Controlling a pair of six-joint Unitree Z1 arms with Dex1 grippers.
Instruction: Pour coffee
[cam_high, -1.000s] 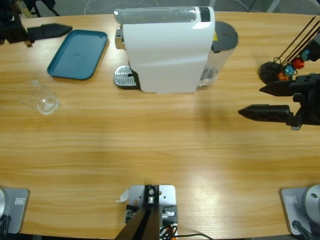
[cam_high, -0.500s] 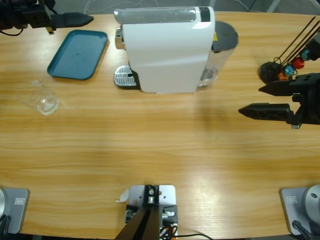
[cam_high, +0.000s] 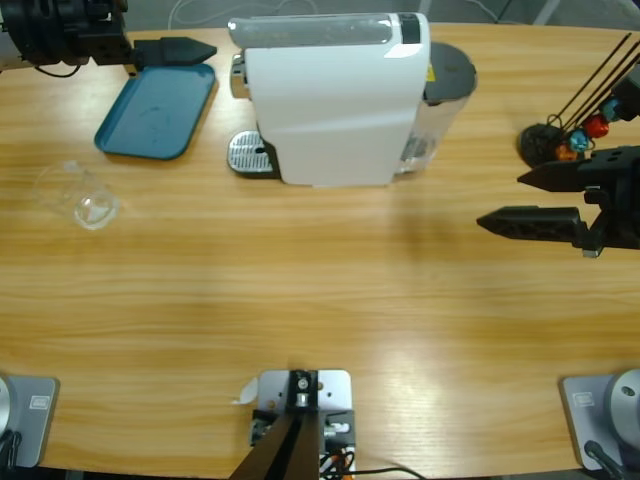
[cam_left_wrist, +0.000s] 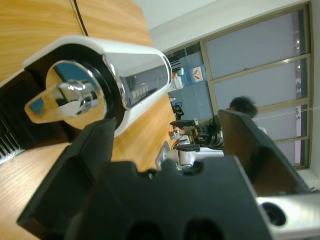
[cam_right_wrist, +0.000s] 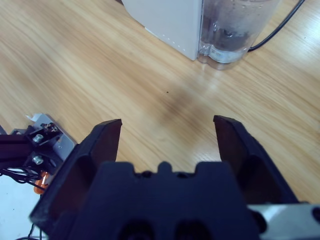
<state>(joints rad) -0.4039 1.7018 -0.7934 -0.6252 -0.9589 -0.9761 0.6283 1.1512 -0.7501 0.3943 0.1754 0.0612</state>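
The white coffee machine (cam_high: 335, 100) stands at the far middle of the table, with its round metal drip tray (cam_high: 249, 155) at its left end. A clear glass tumbler (cam_high: 87, 203) sits near the left edge, apart from both arms. The coffee is out of view. My left gripper (cam_high: 208, 49) hovers by the far edge, turned on its side and pointing at the machine's left end. It is open, and the machine's chrome knob (cam_left_wrist: 69, 95) lies just beyond my left gripper (cam_left_wrist: 162, 120). My right gripper (cam_high: 500, 200) (cam_right_wrist: 166, 122) hangs open over bare wood at the right.
A teal tray (cam_high: 155, 110) lies under and beside the left gripper. The machine's clear water tank (cam_high: 440, 95) (cam_right_wrist: 235, 27) is at its right end. A black stand with coloured capsules (cam_high: 572, 138) sits at the far right. A person (cam_left_wrist: 243, 106) shows in the room's background.
My left gripper has moved right along the table's far edge, from beyond the tray's left corner to near the machine's left end. The right arm and the glass have stayed still.
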